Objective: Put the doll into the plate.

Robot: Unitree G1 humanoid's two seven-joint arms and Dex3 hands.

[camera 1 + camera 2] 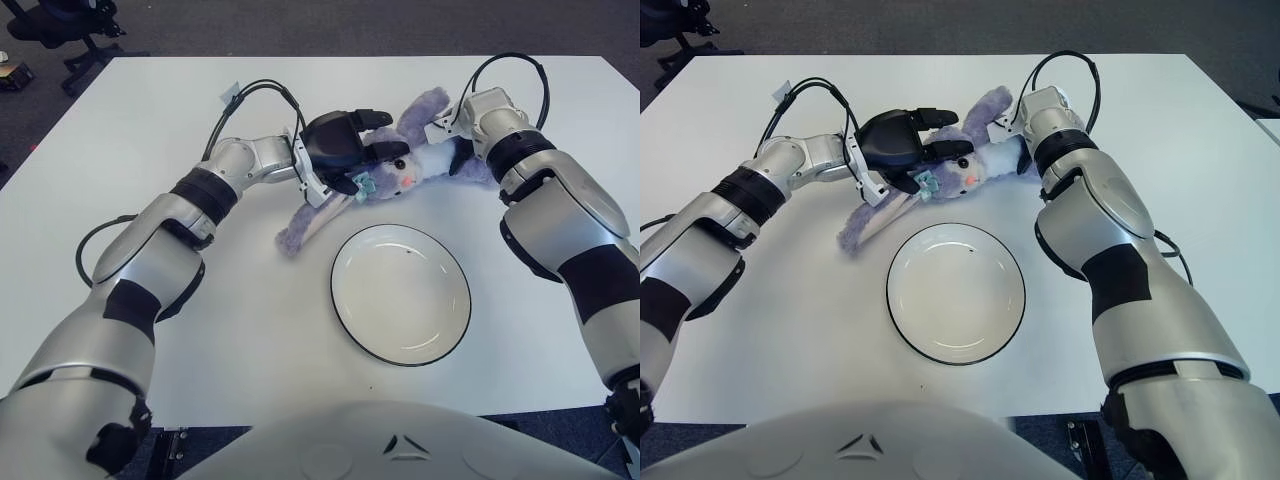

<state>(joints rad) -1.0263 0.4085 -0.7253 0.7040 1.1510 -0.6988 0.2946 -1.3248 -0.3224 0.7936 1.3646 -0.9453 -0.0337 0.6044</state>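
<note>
While it sprawls on the white table [150, 100] just behind the plate [400, 292], the doll [395, 165] looks like a purple plush bunny with long floppy ears, a pale face and a little teal bow. Its left end trails down toward the plate's rim. Left hand [345, 150] reaches in from the left, dark fingers open over the doll's head. Right hand [455, 150] is tucked in behind the doll's right end, can't tell if it's gripping.
</note>
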